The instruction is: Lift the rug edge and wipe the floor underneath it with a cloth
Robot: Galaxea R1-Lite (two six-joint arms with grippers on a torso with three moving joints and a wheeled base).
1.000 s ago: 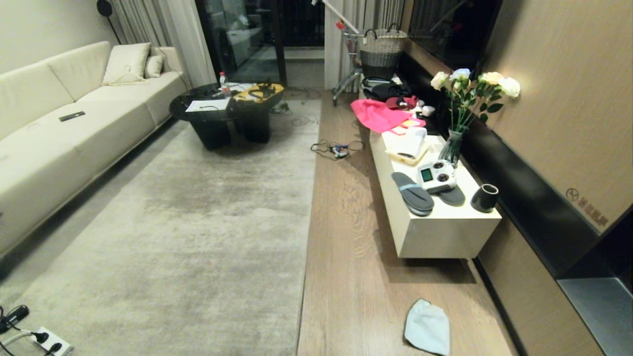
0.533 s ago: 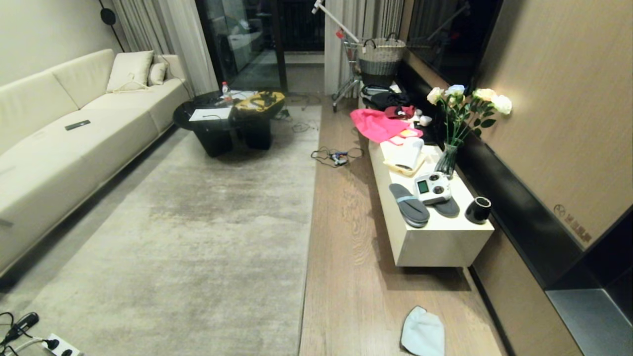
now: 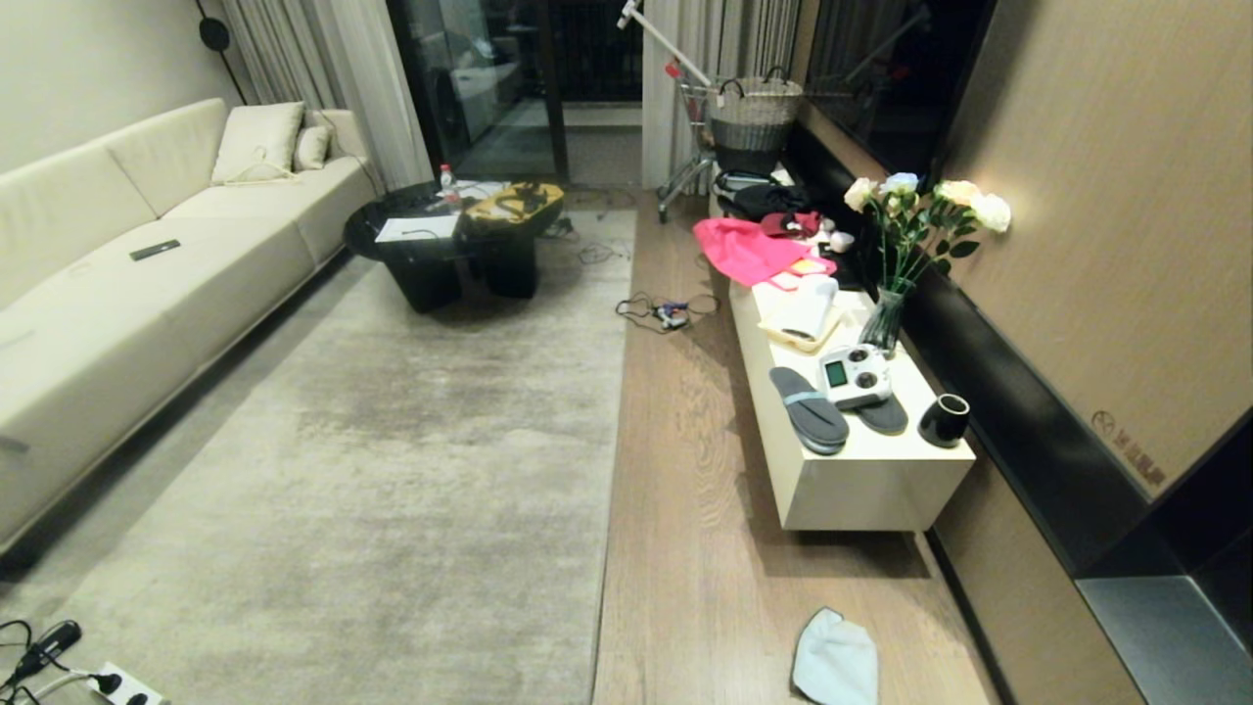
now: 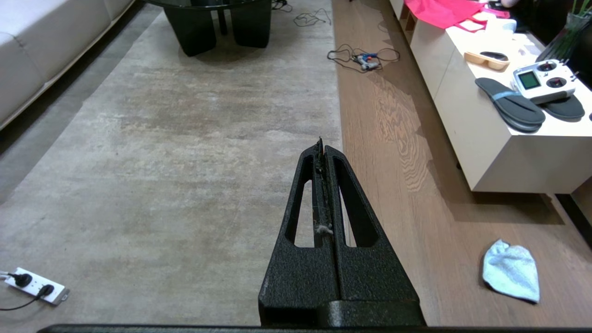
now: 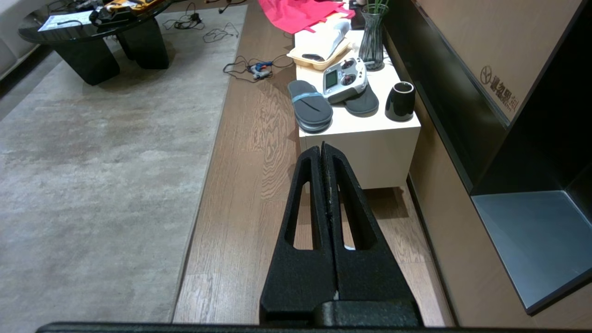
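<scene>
**Rug edge flat, cloth on the bare floor**

The rug edge [image 3: 615,411] runs straight along the wood floor [image 3: 685,509], lying flat. The left gripper [image 4: 322,144] is pressed fully closed and holds nothing, though a wisp of lint clings between its fingers [image 4: 303,203]; it hangs above the rug near that border. The right gripper [image 5: 322,149] is likewise closed tight and empty, poised over the planks in front of the low white cabinet [image 5: 370,152]. Neither arm appears in the head view.

The cloth [image 3: 835,658] lies crumpled on the floor, pale side up, well apart from the rug and near the cabinet's front end. On the cabinet top sit grey slippers [image 3: 809,409], a remote controller [image 3: 856,376], a dark cup [image 3: 946,419] and a vase of roses [image 3: 915,245] (pink fabric [image 3: 746,249] lies farther along). A power strip [image 3: 116,687] rests at the rug's near corner.
</scene>
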